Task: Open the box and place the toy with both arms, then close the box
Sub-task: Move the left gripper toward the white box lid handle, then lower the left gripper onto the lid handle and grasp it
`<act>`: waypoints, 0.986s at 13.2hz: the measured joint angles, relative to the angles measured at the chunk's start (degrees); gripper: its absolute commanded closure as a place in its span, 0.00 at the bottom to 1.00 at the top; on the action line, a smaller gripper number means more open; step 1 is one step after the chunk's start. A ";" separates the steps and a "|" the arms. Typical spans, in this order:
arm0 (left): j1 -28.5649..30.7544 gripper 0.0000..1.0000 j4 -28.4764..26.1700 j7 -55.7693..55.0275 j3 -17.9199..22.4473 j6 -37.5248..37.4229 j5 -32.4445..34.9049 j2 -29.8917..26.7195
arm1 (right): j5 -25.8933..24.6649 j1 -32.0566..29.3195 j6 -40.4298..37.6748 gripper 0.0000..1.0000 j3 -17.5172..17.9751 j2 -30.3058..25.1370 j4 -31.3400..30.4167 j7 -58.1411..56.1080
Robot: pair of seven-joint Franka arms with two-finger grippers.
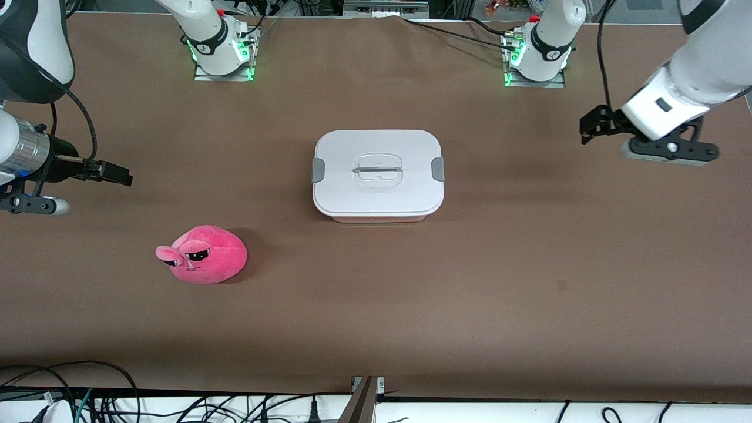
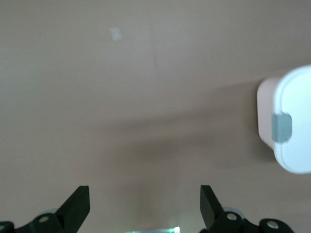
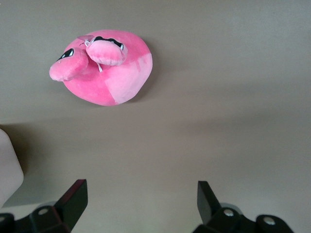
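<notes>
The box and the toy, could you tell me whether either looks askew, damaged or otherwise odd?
Nothing stands out. The box sits square with its lid on; the toy lies intact, apart, nearer the camera toward the right arm's end.

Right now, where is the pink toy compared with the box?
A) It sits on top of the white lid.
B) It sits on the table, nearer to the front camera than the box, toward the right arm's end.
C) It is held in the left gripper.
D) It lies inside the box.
B: the toy rests on the bare table, apart from the closed box.
</notes>
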 measured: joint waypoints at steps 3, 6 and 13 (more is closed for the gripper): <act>-1.67 0.00 0.26 4.63 -3.40 -0.75 0.00 1.03 | 0.00 0.00 0.26 0.00 0.02 0.04 0.00 0.00; -2.54 0.00 3.46 13.48 -5.59 -0.65 -2.19 5.03 | 0.00 -0.09 0.34 0.00 -0.02 0.04 0.07 0.00; -16.28 0.00 14.45 22.36 -6.52 4.94 -5.94 20.13 | 0.00 -0.30 0.99 0.00 -0.06 0.05 0.43 -0.01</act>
